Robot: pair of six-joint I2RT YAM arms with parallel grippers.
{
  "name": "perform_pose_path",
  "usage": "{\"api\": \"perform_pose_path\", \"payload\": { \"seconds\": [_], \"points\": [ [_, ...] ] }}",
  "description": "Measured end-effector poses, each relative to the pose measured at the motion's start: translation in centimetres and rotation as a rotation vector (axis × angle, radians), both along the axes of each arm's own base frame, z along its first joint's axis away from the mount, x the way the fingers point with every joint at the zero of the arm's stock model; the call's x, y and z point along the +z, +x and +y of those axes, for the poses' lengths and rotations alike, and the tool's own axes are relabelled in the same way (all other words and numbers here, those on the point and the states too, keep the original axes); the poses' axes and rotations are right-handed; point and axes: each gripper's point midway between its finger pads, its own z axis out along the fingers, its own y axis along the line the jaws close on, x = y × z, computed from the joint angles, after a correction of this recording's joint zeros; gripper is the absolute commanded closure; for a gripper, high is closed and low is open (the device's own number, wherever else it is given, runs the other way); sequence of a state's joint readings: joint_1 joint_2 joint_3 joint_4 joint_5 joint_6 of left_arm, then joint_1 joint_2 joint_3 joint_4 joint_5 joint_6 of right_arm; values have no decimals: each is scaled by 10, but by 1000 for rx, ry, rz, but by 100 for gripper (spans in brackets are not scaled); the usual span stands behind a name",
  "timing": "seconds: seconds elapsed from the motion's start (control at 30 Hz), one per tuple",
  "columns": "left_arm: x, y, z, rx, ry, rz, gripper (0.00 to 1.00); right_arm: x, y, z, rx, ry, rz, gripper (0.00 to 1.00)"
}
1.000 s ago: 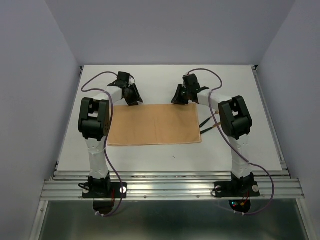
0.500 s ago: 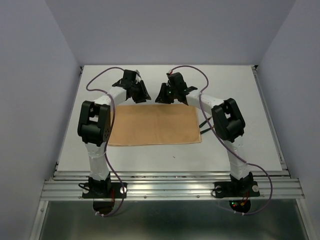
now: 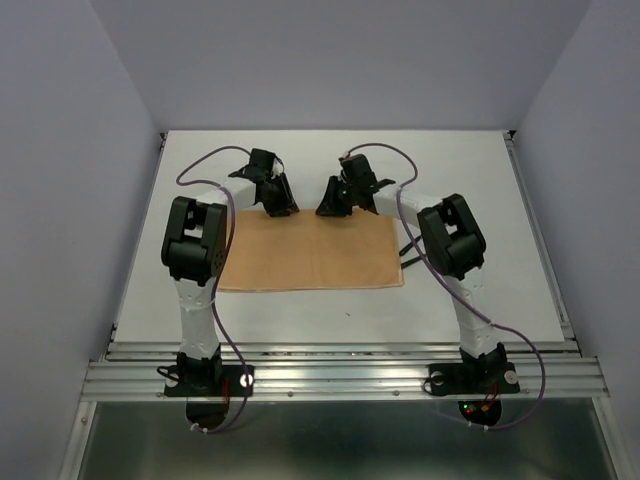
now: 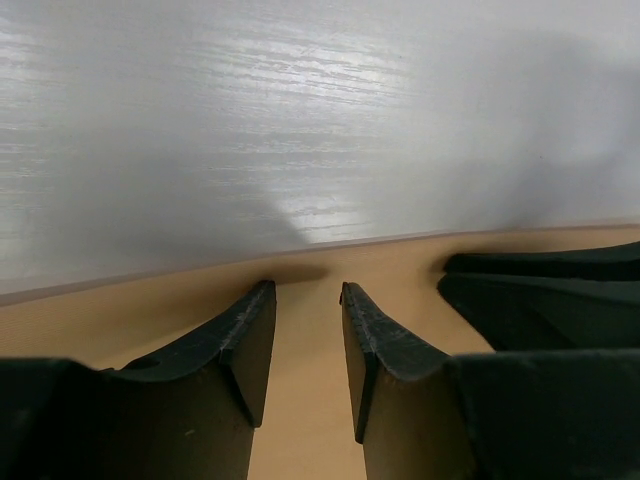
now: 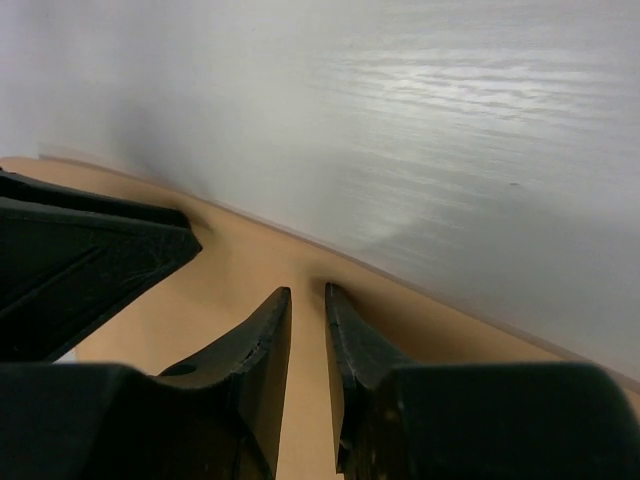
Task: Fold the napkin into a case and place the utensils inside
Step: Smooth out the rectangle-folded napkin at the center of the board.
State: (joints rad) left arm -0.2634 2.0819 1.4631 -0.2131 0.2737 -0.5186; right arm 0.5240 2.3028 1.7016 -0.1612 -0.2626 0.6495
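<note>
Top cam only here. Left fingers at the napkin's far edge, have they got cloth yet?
Observer: Left wrist view: left fingers stand apart, flat napkin showing in the gap, nothing pinched.
Operator: Right side?
Observer: Right fingers, narrower gap, again only flat cloth showing through.
Operator: Tips past the edge?
Observer: No, both pairs of tips stop just short of it; bare table beyond.

soft, even overhead light; the top view is sharp, with faint shadows on the white table [image 3: 520,260]. in both wrist views pale glare streaks the far table, diffuse grey shadows spread there, and the near black fingers [image 4: 240,350] look slightly blurred.
</note>
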Motion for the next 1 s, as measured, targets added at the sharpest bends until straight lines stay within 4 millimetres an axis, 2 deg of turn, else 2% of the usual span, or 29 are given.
{"api": "perform_pose_path", "payload": {
  "seconds": [0.1, 0.2, 0.27, 0.3, 0.33, 0.63, 0.83, 1.0],
  "points": [
    [-2, 1, 5, 4, 12, -1, 56, 0, 4, -18, -32, -8, 1, 74],
    [-2, 4, 12, 13, 20, -5, 56, -1, 7, -46, -80, -25, 10, 74],
    [-2, 7, 20, 25, 27, -8, 57, -1, 8, -71, -124, -34, 22, 74],
    [-3, 8, 23, 29, 29, -8, 56, -2, 8, -75, -132, -38, 23, 74],
    [-2, 9, 27, 35, 31, -10, 56, -1, 10, -92, -162, -47, 26, 74],
    [-2, 14, 73, 115, 61, -4, 56, -3, 12, -166, -288, -109, 30, 74],
    [-1, 11, 111, 181, 76, 6, 56, -4, 12, -196, -340, -117, 38, 74],
    [2, 9, 135, 228, 81, 9, 56, -4, 14, -202, -352, -123, 34, 75]
  ]
}}
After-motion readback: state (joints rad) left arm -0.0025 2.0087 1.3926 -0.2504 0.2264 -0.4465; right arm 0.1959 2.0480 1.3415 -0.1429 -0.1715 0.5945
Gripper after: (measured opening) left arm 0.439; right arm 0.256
